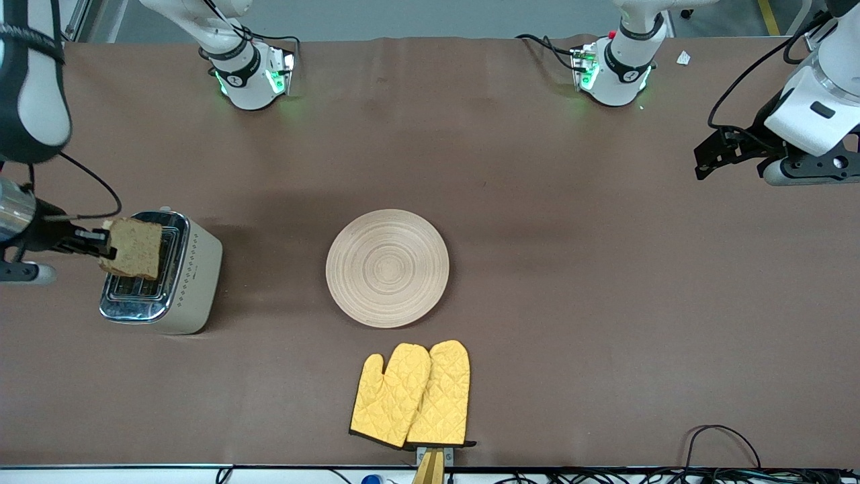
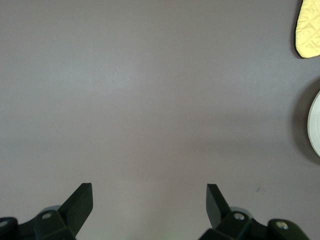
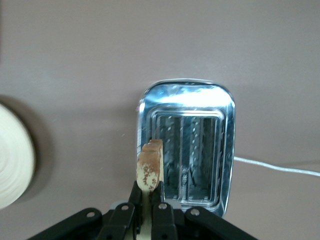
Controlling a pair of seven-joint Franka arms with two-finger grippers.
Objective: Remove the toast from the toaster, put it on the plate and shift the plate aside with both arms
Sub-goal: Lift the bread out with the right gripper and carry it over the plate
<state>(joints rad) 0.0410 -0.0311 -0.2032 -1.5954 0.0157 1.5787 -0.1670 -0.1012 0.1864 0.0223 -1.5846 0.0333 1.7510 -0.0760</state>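
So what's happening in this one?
The right gripper is shut on the toast, holding it above the toaster, clear of the slots. The plate sits bare mid-table, with yellow oven mitts nearer the front camera. The left gripper waits open over bare table toward the left arm's end.

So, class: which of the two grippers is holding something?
The right gripper, over the toaster, is shut on the toast; the left gripper hangs open and empty over bare table.
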